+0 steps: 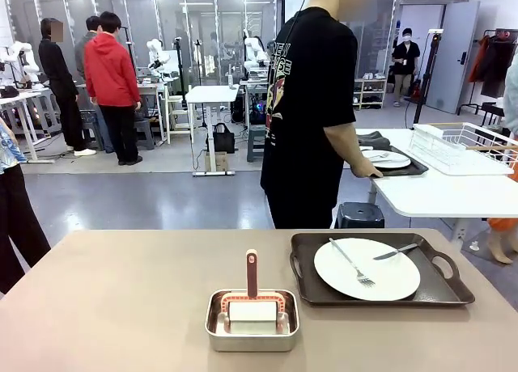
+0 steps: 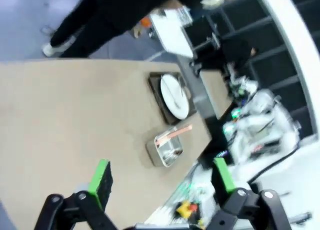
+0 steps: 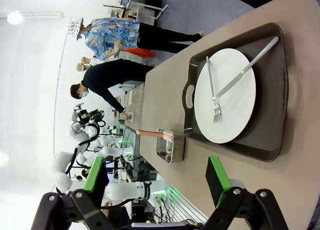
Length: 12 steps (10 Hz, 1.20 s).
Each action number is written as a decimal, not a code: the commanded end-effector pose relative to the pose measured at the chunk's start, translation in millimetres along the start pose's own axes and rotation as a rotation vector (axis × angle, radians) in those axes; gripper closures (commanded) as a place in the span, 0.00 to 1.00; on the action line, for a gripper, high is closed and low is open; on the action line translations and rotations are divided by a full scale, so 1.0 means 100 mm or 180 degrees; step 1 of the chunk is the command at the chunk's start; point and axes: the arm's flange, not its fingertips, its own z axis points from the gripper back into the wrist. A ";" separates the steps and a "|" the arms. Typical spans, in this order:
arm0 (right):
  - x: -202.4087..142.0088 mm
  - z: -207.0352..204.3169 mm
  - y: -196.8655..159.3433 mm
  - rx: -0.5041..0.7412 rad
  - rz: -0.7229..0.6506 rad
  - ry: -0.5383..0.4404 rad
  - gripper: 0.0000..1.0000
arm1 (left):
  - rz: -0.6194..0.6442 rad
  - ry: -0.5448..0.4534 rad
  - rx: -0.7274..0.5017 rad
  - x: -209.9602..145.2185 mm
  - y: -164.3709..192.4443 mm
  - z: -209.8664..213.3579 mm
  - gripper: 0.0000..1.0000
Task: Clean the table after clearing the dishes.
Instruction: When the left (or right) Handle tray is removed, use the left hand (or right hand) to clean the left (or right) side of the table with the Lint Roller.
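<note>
Both pincers stand wide open and hold nothing: the left pincer (image 2: 162, 176) and the right pincer (image 3: 156, 176) hang above the desk (image 1: 121, 307). Nearest on the desk is a steel pan (image 1: 251, 344) with a red-handled scrubber (image 1: 252, 273) inside. Just right of it lies one tray (image 1: 441, 293) with plate (image 1: 388, 281), fork (image 1: 353, 264) and knife (image 1: 396, 251). Farther off, a person has a hand on the second tray (image 1: 411, 171), which rests on a white table (image 1: 437, 196). I judge the clearing not yet begun. Lift the near tray level by both handles, so the cutlery does not slide, and only then wipe.
</note>
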 end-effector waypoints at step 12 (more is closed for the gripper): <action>-0.01 0.01 0.03 0.0012 0.0011 -0.0009 0.00 | -0.3440 0.1293 0.0681 -0.80 -1.70 -2.22 0.00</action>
